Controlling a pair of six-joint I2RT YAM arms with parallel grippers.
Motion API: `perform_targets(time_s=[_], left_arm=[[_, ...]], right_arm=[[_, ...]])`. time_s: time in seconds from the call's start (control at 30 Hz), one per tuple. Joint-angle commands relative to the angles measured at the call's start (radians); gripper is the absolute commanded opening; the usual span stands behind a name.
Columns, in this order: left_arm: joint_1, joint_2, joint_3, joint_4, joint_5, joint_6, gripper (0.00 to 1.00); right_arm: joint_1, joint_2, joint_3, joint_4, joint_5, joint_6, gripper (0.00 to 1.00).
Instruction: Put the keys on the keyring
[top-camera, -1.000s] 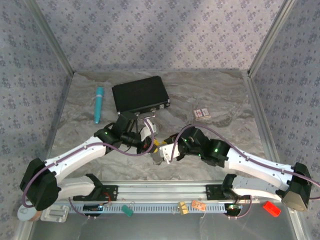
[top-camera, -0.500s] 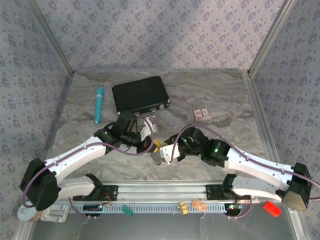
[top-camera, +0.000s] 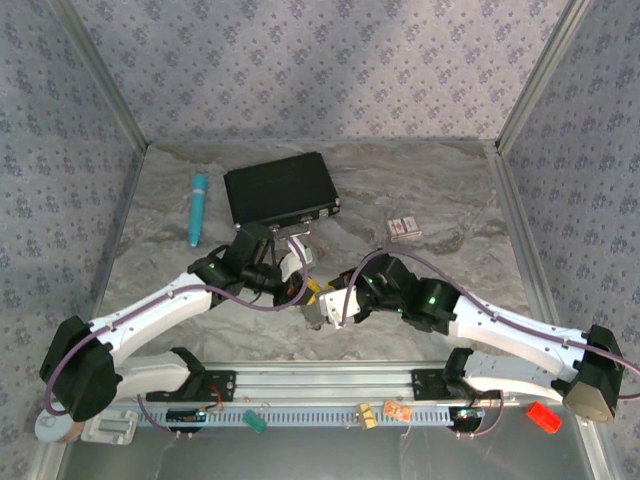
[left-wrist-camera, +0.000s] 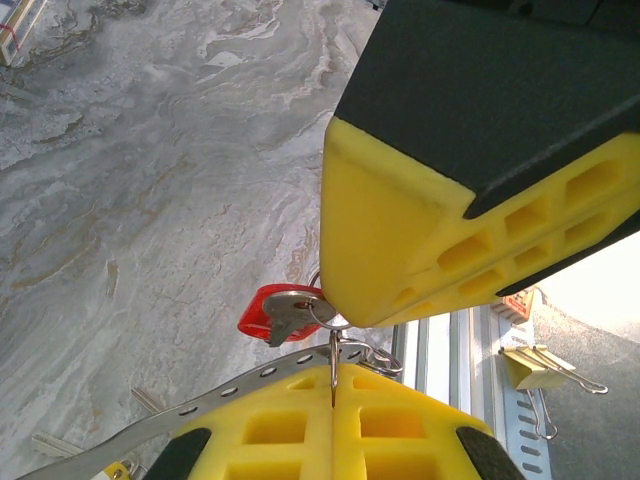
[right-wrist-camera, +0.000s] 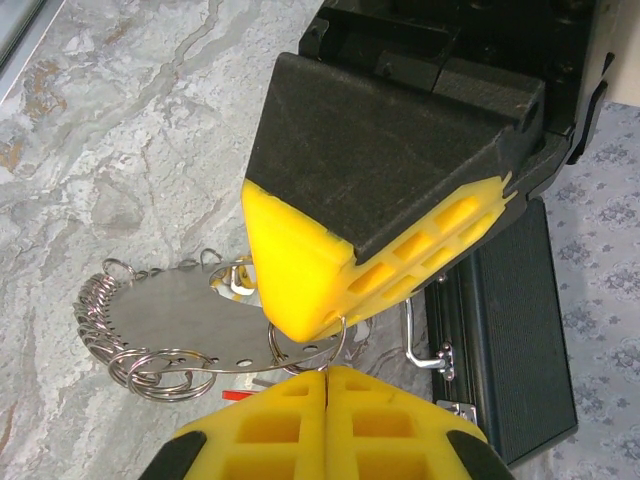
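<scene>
My two grippers meet at the table's middle front, the left gripper (top-camera: 303, 283) nose to nose with the right gripper (top-camera: 326, 306). In the left wrist view my left gripper (left-wrist-camera: 333, 378) is shut on a thin split ring, seen edge-on. From it hangs a silver key (left-wrist-camera: 288, 310) with a red tag (left-wrist-camera: 254, 316). The keyring (right-wrist-camera: 178, 312) is a round flat silvery disc with rim holes and several loose rings; its edge (left-wrist-camera: 228, 391) runs past my left fingers. My right gripper (right-wrist-camera: 327, 376) is shut on a split ring at the disc's rim.
A black case (top-camera: 279, 188) lies behind the grippers, with its latch side (right-wrist-camera: 498, 330) facing them. A teal pen (top-camera: 198, 208) lies at the back left and a small patterned card box (top-camera: 404, 229) to the right. The front rail holds clips (left-wrist-camera: 547, 366).
</scene>
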Motion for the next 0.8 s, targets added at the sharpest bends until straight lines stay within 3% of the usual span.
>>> perform_targets(time_s=[0.0, 0.17, 0.77], left_arm=[[0.008, 0.006, 0.035, 0.033, 0.006, -0.006, 0.0], [0.01, 0.007, 0.036, 0.033, 0.007, -0.007, 0.0], [0.017, 0.008, 0.048, 0.018, 0.013, -0.165, 0.0]], right_arm=[[0.019, 0.015, 0.013, 0.016, -0.02, 0.011, 0.0], [0.028, 0.009, -0.003, 0.076, 0.068, -0.012, 0.0], [0.026, -0.017, -0.031, 0.075, 0.138, -0.053, 0.0]])
